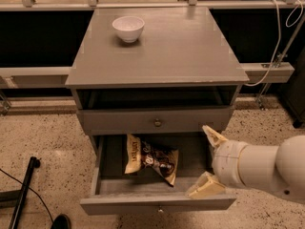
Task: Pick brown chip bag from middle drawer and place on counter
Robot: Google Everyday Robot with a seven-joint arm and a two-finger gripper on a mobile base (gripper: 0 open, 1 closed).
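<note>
The brown chip bag [151, 158] lies flat in the open middle drawer [157, 203], its cream-yellow end toward the back left. The drawer is pulled far out below a shut grey drawer front with a brass knob [157, 123]. My gripper [208, 162] hangs over the drawer's right part, to the right of the bag and apart from it. Its two cream fingers [213, 136] are spread wide and hold nothing. The grey counter [181, 46] tops the cabinet.
A white bowl [128, 28] stands on the counter's back left. An open shelf gap sits under the counter. A black pole [23, 194] and cable lie on the speckled floor at the left. White cables hang at the right.
</note>
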